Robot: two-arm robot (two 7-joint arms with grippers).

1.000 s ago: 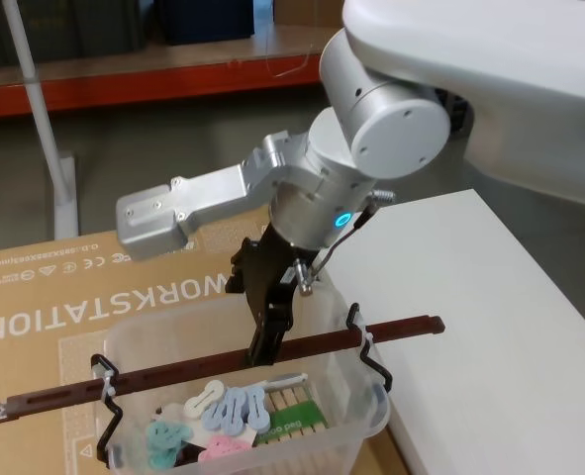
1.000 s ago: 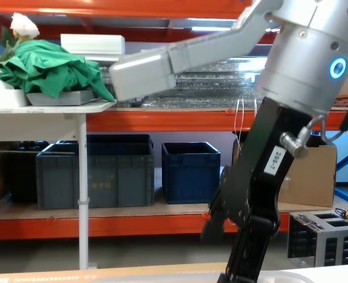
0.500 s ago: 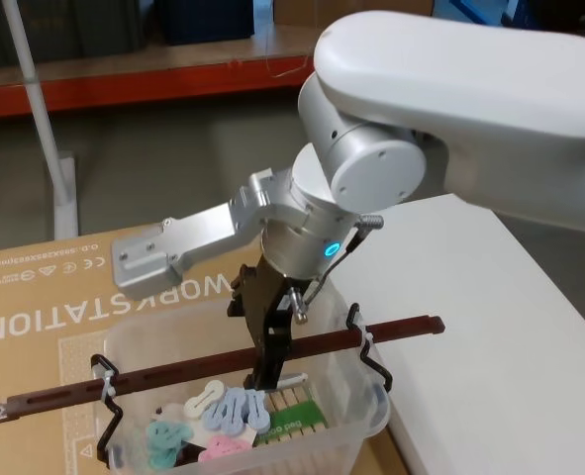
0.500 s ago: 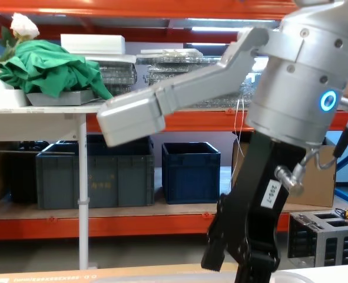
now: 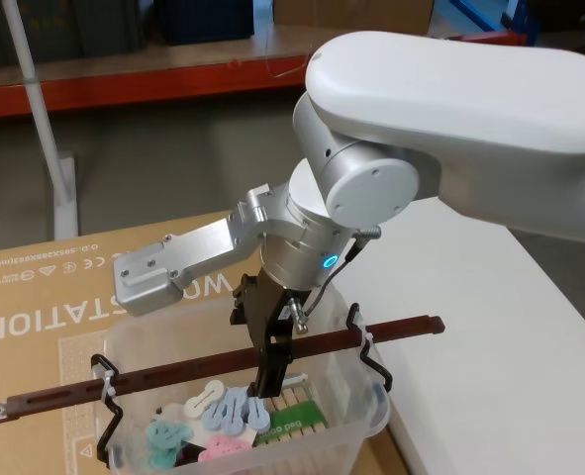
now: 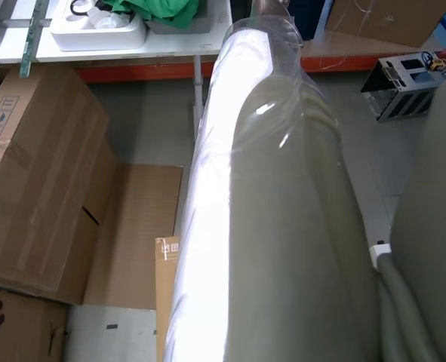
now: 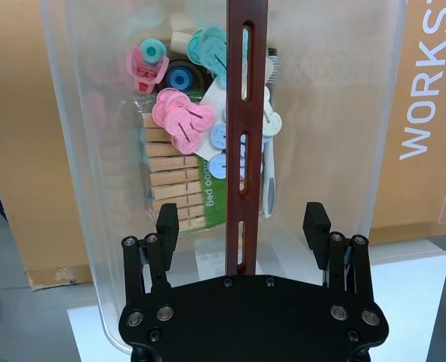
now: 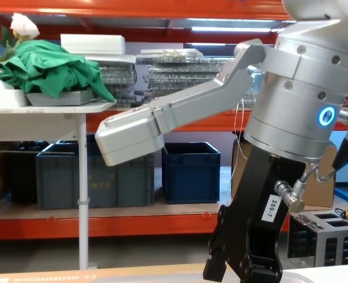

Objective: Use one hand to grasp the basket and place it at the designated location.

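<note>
Squarely astride the basket's [image 5: 371, 411] stiff bar handle [image 5: 153, 378], the right gripper [image 7: 241, 217] hangs open; it looks light, best lifted mid-bar.

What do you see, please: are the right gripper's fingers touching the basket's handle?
Apart. The right wrist view shows clear gaps between the handle and both open fingers.

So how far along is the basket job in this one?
Done: the right gripper is lined up over the middle of the handle, open, one finger each side of the bar. In hand: the grasp, not yet closed. Left: lifting and carrying; the basket sits on the cardboard box beside the white table.
</note>
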